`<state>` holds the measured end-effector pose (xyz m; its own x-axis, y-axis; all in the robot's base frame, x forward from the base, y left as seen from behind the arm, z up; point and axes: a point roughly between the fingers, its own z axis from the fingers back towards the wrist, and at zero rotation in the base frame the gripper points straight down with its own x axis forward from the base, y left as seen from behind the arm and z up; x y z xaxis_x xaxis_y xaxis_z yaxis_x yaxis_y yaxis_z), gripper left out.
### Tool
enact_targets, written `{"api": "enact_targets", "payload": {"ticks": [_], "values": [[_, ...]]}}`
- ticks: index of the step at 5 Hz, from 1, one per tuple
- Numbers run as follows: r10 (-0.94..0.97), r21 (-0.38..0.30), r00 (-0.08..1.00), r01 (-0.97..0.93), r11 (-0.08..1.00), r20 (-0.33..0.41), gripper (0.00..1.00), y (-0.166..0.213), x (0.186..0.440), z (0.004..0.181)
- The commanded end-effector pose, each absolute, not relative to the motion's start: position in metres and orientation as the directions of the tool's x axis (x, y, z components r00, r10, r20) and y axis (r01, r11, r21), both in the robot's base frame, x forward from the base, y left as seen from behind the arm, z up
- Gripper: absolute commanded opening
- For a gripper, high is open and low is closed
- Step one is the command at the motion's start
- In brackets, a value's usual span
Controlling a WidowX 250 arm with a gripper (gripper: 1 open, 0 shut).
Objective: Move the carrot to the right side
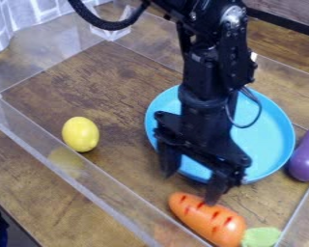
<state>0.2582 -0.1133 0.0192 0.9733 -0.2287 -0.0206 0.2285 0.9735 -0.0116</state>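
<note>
The carrot (208, 217) lies on the wooden table near the front edge, orange with darker stripes, its pale green top (261, 237) pointing right towards the corner. My black gripper (199, 176) hangs just behind and above it, over the front rim of the blue plate (269, 123). Its two fingers (170, 164) stand apart and point down with nothing between them. Whether a fingertip touches the carrot, I cannot tell.
A yellow lemon (80, 133) rests on the left of the table. A purple eggplant (305, 154) sits at the right edge beside the plate. Clear plastic walls (67, 178) fence the table at front and left.
</note>
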Motion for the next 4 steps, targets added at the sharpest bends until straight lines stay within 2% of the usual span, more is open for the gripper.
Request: {"api": "enact_targets", "payload": {"ticks": [1, 4], "values": [[-0.272, -0.019, 0.961, 0.271, 0.962, -0.048, 1.00, -0.123, 0.248, 0.015], [-0.338, -0.049, 0.940, 0.337, 0.940, -0.032, 1.00, -0.141, 0.251, 0.021]]}}
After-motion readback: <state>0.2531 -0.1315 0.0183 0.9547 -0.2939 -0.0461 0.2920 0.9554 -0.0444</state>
